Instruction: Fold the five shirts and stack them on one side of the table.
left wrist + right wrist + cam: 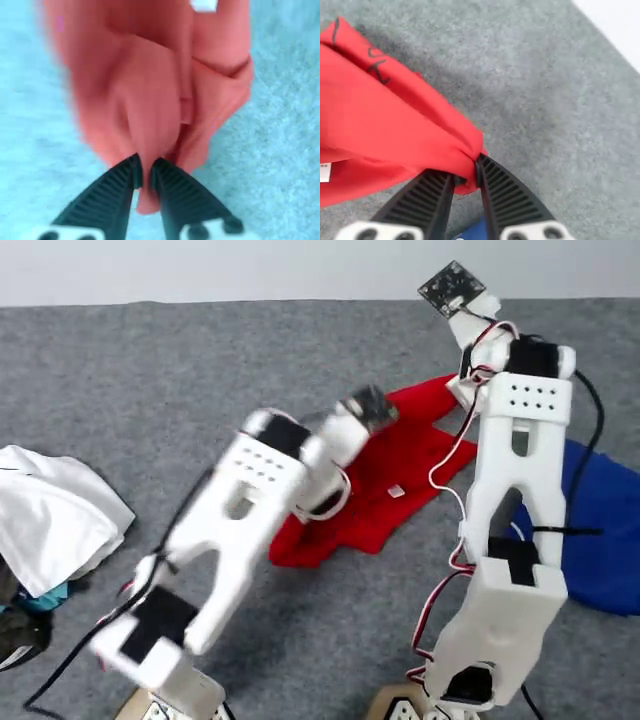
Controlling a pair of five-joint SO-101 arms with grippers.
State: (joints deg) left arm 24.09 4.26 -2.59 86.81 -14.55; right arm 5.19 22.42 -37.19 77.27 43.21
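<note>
left pincer is clamping a bunched fold of the red shirt, and right pincer is pinching its edge tight. the shirt is lying mid-tabletop between the two arms. cloth is looking light, soft and floppy, so probably sagging and slipping if just one layer is held; hems and corners are looking like the best holds. blue shirt is lying beside the right arm, white shirt at the left edge.
</note>
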